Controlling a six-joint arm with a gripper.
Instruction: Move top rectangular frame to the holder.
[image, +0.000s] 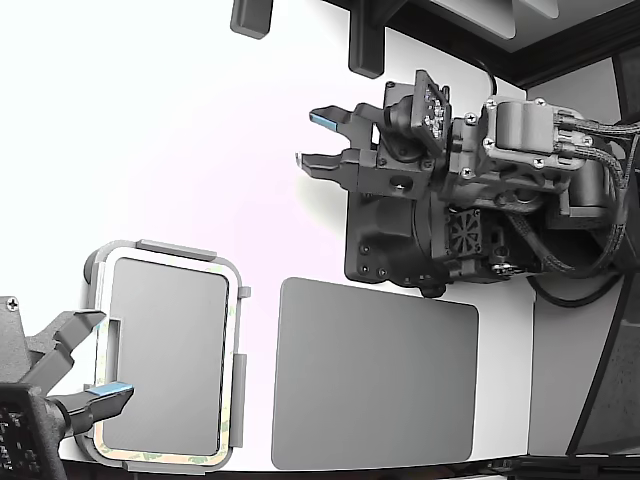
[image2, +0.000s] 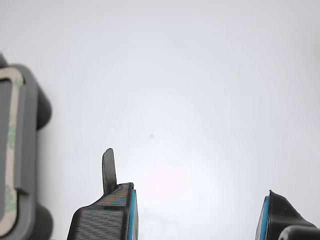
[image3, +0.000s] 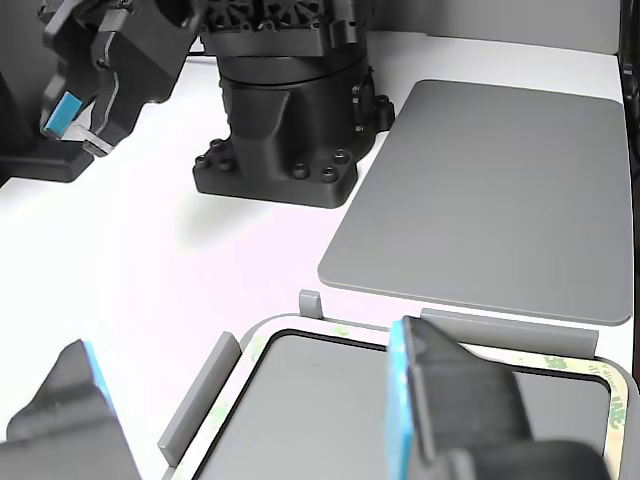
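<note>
The light grey holder (image: 176, 249) lies at the exterior view's lower left. The beige-tan, green-mottled rectangular frame (image: 233, 318) lies flat inside it, around a dark grey centre. My gripper (image: 313, 140) is at the upper middle of the exterior view, well away from the holder, pointing left, open and empty. In the wrist view my blue-padded fingers stand apart (image2: 197, 215) over bare white table, with the holder (image2: 29, 130) and a strip of the frame (image2: 11, 135) at the edge. The other view shows the frame (image3: 560, 362) in the holder (image3: 200, 395) and my gripper (image3: 80, 128) far off.
A large dark grey mat (image: 375, 375) lies beside the holder, at the exterior view's lower middle, in front of my arm's black base (image: 400, 240). A second arm's open gripper (image: 92, 362) hovers at the holder's left edge; its fingers (image3: 440, 400) fill the other view's foreground.
</note>
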